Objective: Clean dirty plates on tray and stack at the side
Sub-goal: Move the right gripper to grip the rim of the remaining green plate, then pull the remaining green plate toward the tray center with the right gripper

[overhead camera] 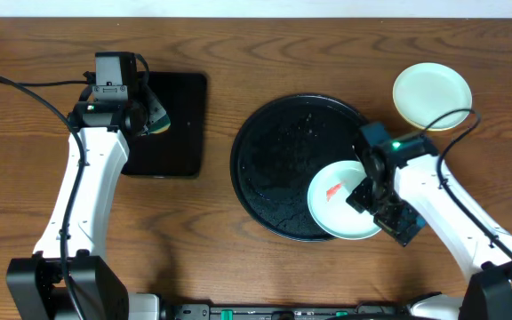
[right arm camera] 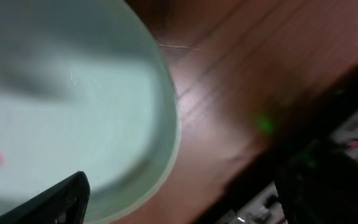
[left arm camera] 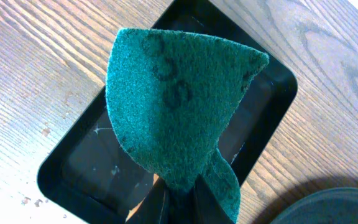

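Two arms at work over a wooden desk (overhead camera: 238,53). At the left, the left claw (overhead camera: 154,116) is clenched on a green scouring pad (left arm camera: 173,106), which it holds above a small rectangular black tray (overhead camera: 180,133). The wrist view shows the pad fanned upward from the pinched fingers (left arm camera: 157,208), with faint dark marks on its face.

At the right, the large round black tray (overhead camera: 278,169) sits near the middle of the desk, its floor flecked with droplets or crumbs. A mint-blue plate (overhead camera: 336,213) lies at the tray's near-right edge, partly overhanging the rim. It carries a small red-orange smear (overhead camera: 333,190) near its middle.

The right claw (overhead camera: 369,191) is poised at that plate's right side and looks released. Its wrist view shows one finger (right arm camera: 55,199) far out at the lower left over the blurred plate (right arm camera: 73,93), not drawn in to pinch. The plate's rim curves between that finger and the bare wood.

Far right of the tray, a pale plate (overhead camera: 431,92) rests on the desk, with the yellow rim of another plate (overhead camera: 436,129) showing under its near edge. A cable from the right arm crosses this stack.
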